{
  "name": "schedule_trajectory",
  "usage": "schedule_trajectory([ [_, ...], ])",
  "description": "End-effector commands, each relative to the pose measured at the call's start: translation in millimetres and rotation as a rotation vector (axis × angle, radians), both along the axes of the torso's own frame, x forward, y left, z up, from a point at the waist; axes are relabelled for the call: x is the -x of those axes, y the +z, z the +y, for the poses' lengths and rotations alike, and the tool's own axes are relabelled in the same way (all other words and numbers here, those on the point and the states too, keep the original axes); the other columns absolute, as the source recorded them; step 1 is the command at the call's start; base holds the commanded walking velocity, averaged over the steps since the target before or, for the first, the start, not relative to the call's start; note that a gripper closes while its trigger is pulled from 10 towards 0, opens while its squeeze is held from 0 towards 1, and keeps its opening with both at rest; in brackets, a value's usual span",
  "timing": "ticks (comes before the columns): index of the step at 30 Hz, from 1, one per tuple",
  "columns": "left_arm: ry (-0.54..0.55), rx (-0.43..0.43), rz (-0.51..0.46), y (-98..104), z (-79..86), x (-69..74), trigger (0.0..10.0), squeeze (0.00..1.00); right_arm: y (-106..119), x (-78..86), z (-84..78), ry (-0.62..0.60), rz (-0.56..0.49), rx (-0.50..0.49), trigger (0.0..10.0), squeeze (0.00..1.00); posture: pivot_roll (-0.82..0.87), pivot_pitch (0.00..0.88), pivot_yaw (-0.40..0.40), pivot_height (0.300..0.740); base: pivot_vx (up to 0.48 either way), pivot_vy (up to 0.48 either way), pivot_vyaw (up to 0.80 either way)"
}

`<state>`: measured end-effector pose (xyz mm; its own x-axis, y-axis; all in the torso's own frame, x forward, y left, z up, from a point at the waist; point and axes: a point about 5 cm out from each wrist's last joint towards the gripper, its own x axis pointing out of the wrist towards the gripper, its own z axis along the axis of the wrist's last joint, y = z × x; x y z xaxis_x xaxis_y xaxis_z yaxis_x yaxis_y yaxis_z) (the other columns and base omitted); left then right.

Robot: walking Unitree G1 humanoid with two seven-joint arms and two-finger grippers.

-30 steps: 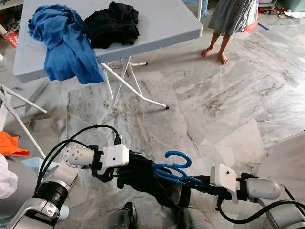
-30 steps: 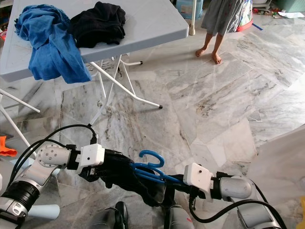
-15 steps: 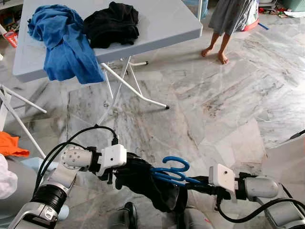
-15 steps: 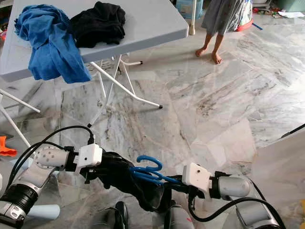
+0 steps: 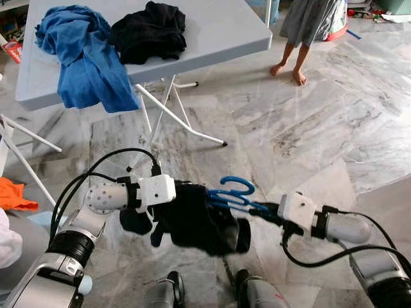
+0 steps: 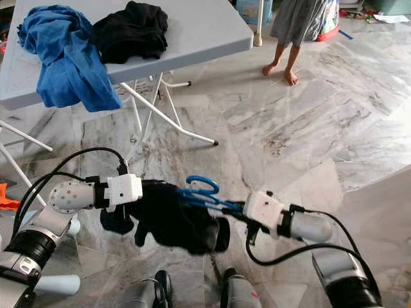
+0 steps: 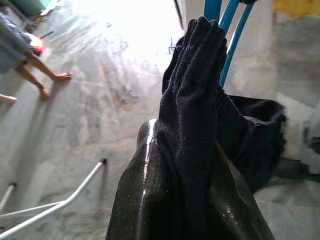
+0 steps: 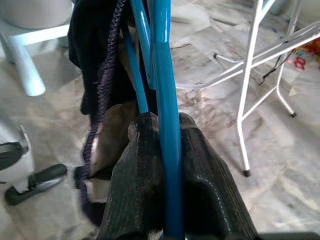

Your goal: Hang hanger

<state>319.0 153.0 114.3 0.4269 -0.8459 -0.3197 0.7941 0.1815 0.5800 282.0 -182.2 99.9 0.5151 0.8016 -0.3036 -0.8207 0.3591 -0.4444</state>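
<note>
A blue plastic hanger (image 5: pixel 232 192) carries a black garment (image 5: pixel 196 221), both held low in front of me over the marble floor. My right gripper (image 5: pixel 268 210) is shut on the hanger's blue bar (image 8: pixel 167 145), its fingers (image 8: pixel 200 185) pressed on either side. My left gripper (image 5: pixel 178 196) is shut on the black garment (image 7: pixel 192 130), where the dark cloth is bunched between its fingers. The hanger's hook (image 6: pixel 200 184) points away from me. The garment hangs loose below both grippers.
A grey folding table (image 5: pixel 218 32) stands ahead on the left with a blue garment (image 5: pixel 87 58) and a black garment (image 5: pixel 149 29) on it, white legs (image 5: pixel 180 119) splayed beneath. A barefoot person (image 5: pixel 302 38) stands at the back right. An orange cloth (image 5: pixel 14 196) lies at the left edge.
Both grippers have risen and moved forward with the hanger and garment. The garment has spread wider and now hangs higher between the arms.
</note>
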Motion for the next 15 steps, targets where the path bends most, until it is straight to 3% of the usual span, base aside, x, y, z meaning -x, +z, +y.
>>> schedule_trajectory([
  [1,0.018,0.002,0.017,-7.0,-1.6,1.1,0.0,0.0,12.5,-3.5,15.1,0.036,-0.085,-0.086,10.0,0.0,-0.11,0.266,0.047,0.74,0.0,0.0,0.0],
  [8,0.045,-0.034,-0.022,-8.1,1.9,-3.0,0.0,0.0,13.3,-8.2,14.7,0.026,-0.123,-0.072,10.0,0.0,-0.11,0.266,0.045,0.74,0.0,0.0,0.0],
  [9,0.059,-0.047,-0.024,-8.6,3.0,-4.7,1.1,0.0,13.2,-8.5,14.5,0.025,-0.128,-0.07,10.0,0.0,-0.11,0.265,0.042,0.74,0.0,0.0,0.0],
  [10,0.067,-0.05,-0.019,-8.9,3.5,-5.6,10.0,0.39,13.3,-8.5,14.5,0.026,-0.129,-0.069,10.0,0.0,-0.11,0.265,0.042,0.74,0.0,0.0,0.0],
  [11,0.076,-0.052,-0.013,-9.2,3.9,-6.5,10.0,1.0,13.3,-8.5,14.6,0.027,-0.13,-0.068,10.0,0.0,-0.11,0.265,0.042,0.74,0.0,0.0,0.0],
  [15,0.063,-0.05,0.028,-11.3,2.8,-6.4,10.0,1.0,12.4,-8.3,15.3,0.03,-0.132,-0.066,10.0,0.0,-0.12,0.262,0.041,0.74,0.0,0.0,0.0],
])
